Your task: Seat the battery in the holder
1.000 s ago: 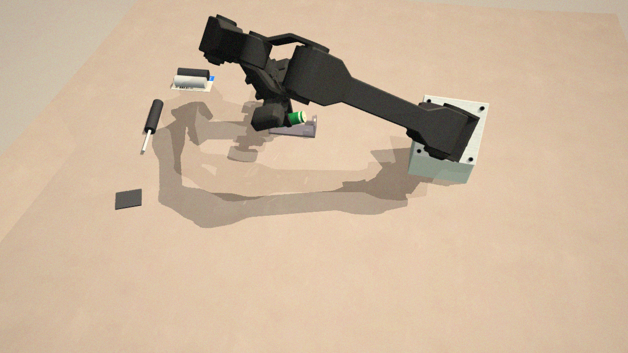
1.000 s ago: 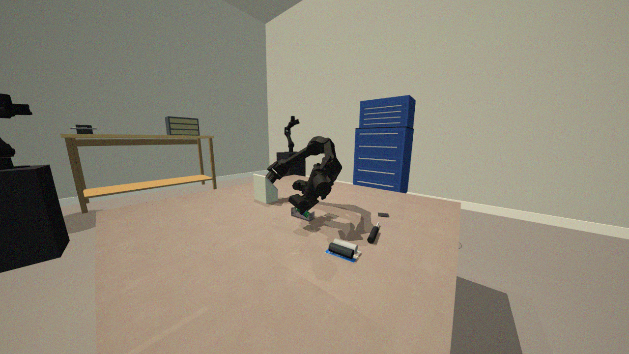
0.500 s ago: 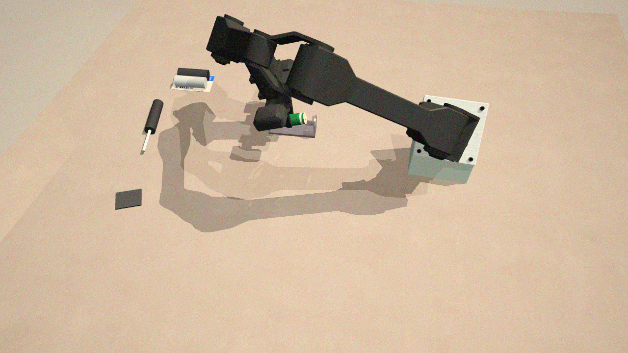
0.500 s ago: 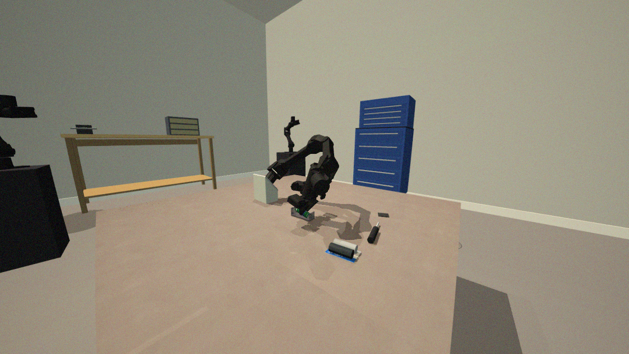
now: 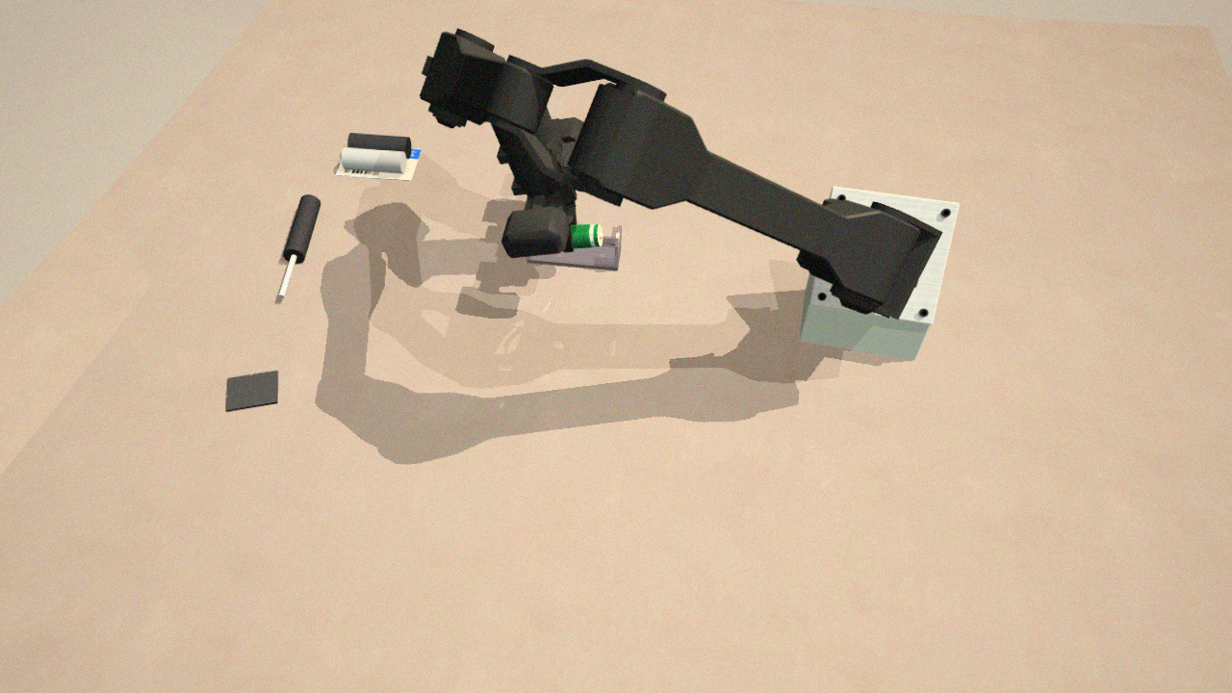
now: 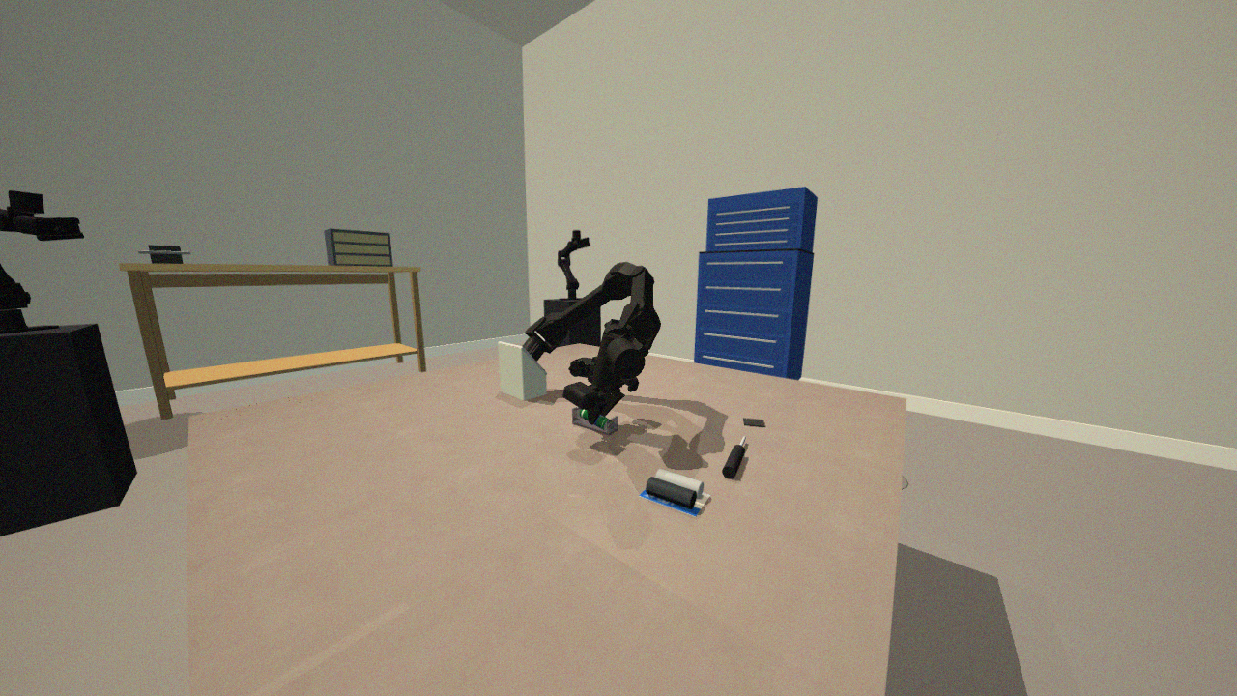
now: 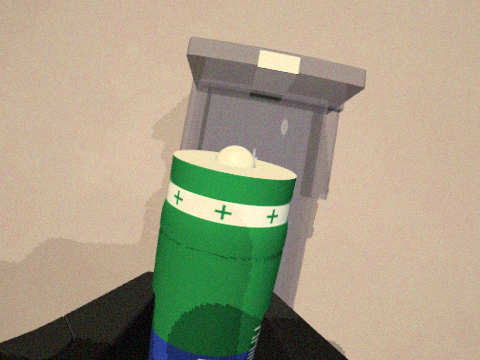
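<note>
Battery (image 5: 585,236) (image 6: 596,421) (image 7: 220,260) — green, blue below, white band of green pluses; holder (image 5: 594,257) (image 6: 616,425) (image 7: 275,75) — translucent grey-mauve.

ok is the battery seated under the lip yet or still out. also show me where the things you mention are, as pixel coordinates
Not under the lip: in the wrist view the battery's (image 5: 586,235) (image 7: 220,250) terminal end stops short of it, holder floor showing between.
</note>
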Controlling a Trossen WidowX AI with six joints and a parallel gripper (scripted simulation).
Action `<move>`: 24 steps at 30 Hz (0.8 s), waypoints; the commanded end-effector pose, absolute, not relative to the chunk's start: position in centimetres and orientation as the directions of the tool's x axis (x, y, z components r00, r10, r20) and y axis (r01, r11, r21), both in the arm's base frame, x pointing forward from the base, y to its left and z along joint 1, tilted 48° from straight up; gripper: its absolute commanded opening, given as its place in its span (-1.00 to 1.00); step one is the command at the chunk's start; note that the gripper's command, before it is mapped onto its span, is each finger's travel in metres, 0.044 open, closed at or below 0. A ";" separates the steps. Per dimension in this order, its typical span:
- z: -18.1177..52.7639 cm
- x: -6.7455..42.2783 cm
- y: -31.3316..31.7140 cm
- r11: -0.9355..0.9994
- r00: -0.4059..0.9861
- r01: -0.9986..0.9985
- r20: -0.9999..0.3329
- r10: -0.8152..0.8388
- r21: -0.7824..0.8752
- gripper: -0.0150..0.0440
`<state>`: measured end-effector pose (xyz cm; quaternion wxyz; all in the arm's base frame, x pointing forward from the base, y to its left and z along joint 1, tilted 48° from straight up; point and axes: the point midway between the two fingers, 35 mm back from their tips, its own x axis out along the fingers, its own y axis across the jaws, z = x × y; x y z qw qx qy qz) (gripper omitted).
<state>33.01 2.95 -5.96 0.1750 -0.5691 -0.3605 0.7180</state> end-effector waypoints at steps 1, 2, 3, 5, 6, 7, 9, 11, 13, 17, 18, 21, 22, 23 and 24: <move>-6.1 33.3 3.2 -0.677 -0.261 0.164 -0.694 0.671 -0.717 -0.20; -6.1 33.3 3.2 -0.677 -0.257 0.164 -0.694 0.672 -0.717 -0.20; -6.1 33.3 3.2 -0.678 -0.253 0.164 -0.694 0.674 -0.717 -0.20; -6.1 33.3 3.2 -0.678 -0.245 0.164 -0.695 0.676 -0.717 -0.20; -6.1 33.2 3.2 -0.678 -0.241 0.164 -0.695 0.677 -0.717 -0.20; -6.1 33.2 3.2 -0.678 -0.237 0.164 -0.696 0.678 -0.716 -0.20; -6.1 33.2 3.2 -0.678 -0.230 0.164 -0.697 0.680 -0.716 -0.20; -6.1 33.1 3.2 -0.679 -0.222 0.164 -0.697 0.682 -0.716 -0.20; -6.1 33.1 3.3 -0.679 -0.214 0.164 -0.698 0.683 -0.715 -0.20; -6.1 33.0 3.3 -0.680 -0.198 0.164 -0.699 0.687 -0.715 -0.20; -6.1 33.0 3.3 -0.680 -0.195 0.165 -0.700 0.688 -0.714 -0.20; -6.1 32.9 3.3 -0.681 -0.183 0.165 -0.700 0.690 -0.714 -0.20; -6.1 32.9 3.3 -0.681 -0.179 0.165 -0.701 0.691 -0.713 -0.20; -6.1 32.8 3.3 -0.681 -0.175 0.165 -0.701 0.691 -0.713 -0.20; -6.1 32.8 3.4 -0.682 -0.171 0.165 -0.701 0.692 -0.713 -0.20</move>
